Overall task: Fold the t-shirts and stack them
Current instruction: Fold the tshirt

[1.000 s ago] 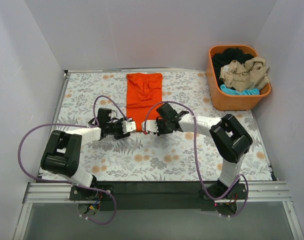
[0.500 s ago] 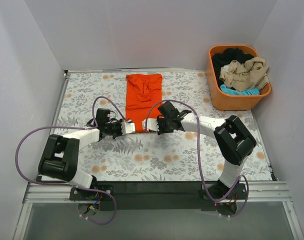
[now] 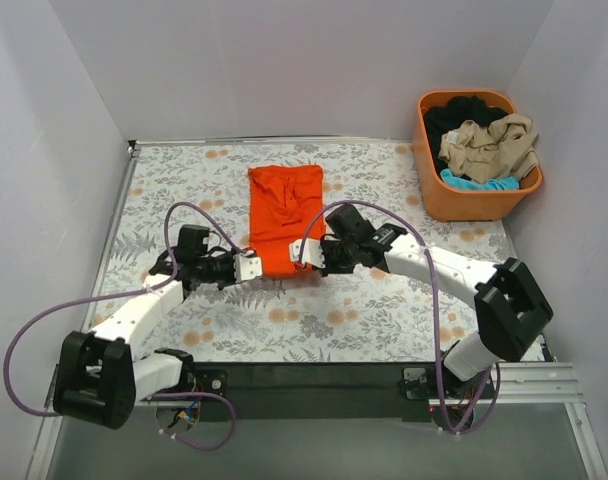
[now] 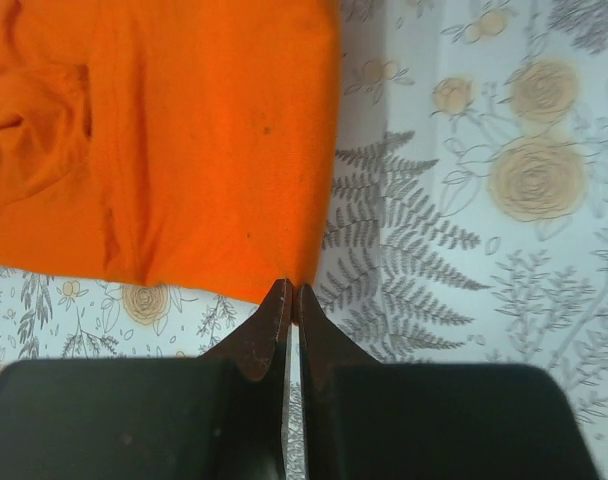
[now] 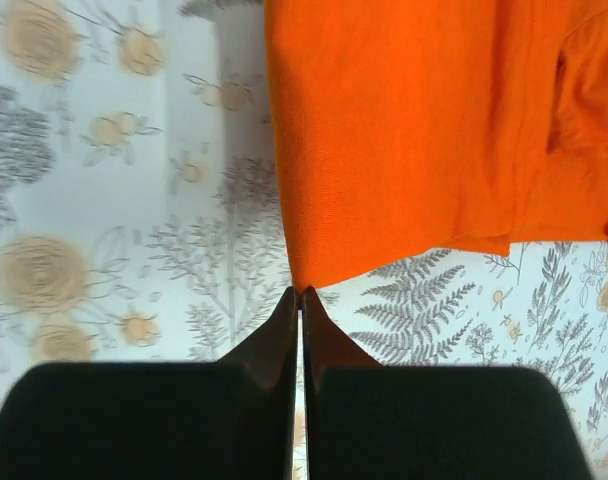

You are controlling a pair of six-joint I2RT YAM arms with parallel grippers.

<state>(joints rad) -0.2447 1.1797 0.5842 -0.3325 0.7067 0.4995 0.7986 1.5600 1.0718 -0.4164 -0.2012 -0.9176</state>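
Note:
The orange t-shirt (image 3: 283, 215) lies folded into a long strip on the flowered table, collar end far from me. My left gripper (image 3: 252, 266) is shut on its near left corner, seen at the fingertips in the left wrist view (image 4: 292, 292). My right gripper (image 3: 306, 255) is shut on its near right corner, seen in the right wrist view (image 5: 300, 293). The orange cloth (image 4: 184, 140) spreads beyond the left fingers and also beyond the right ones (image 5: 424, 130). The near edge is lifted and drawn toward me. Beige (image 3: 489, 145), black (image 3: 462, 110) and turquoise (image 3: 474, 183) t-shirts lie in the basket.
The rigid orange basket (image 3: 432, 195) stands at the back right of the table. White walls close in the left, back and right sides. The flowered table cover (image 3: 384, 310) reaches to the dark front rail.
Both grippers have moved toward me, dragging the shirt's near edge with them. The whole shirt has slid nearer and both arms have stretched out lower in the view.

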